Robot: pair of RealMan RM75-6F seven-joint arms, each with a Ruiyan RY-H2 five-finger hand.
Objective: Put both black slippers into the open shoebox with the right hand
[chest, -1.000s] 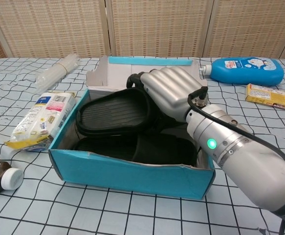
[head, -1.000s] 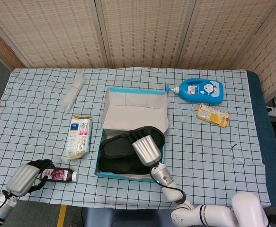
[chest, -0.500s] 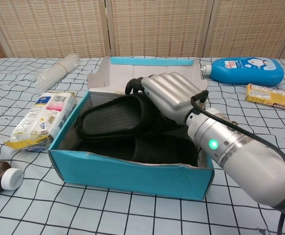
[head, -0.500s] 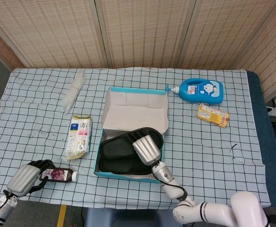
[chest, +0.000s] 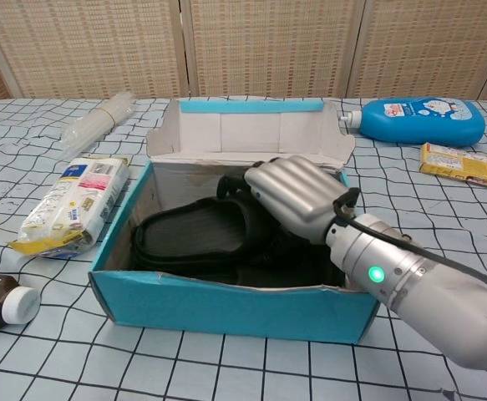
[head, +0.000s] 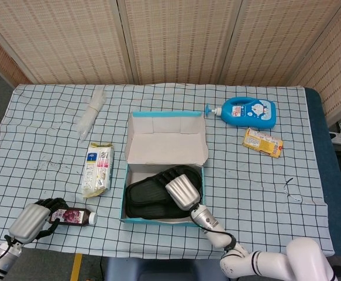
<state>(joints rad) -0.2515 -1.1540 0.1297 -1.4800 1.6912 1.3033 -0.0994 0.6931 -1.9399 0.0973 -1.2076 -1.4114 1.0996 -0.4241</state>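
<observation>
The open teal shoebox point(head: 124, 199) point(chest: 226, 306) sits at the table's near centre with its white lid flap point(chest: 247, 134) standing up behind. Both black slippers lie inside it, the upper one point(head: 150, 194) point(chest: 191, 235) stacked on the lower one point(chest: 281, 269), which is mostly hidden. My right hand point(head: 183, 194) point(chest: 297, 197) is down in the box's right half, fingers curled over the upper slipper's strap and gripping it. In the head view my left hand point(head: 32, 217) rests at the near left corner, fingers curled about the base of a brown bottle point(head: 72, 216) point(chest: 2, 301).
A snack packet point(head: 97, 170) point(chest: 72, 200) lies just left of the box, with a clear plastic roll point(head: 90, 112) further back. A blue detergent bottle point(head: 246, 112) point(chest: 418, 119) and a yellow box point(head: 262, 142) point(chest: 464, 164) sit at the back right.
My right hand has lowered the upper slipper further down inside the box. The box has slid slightly toward me and its lid flap stands more upright. The left hand has not moved.
</observation>
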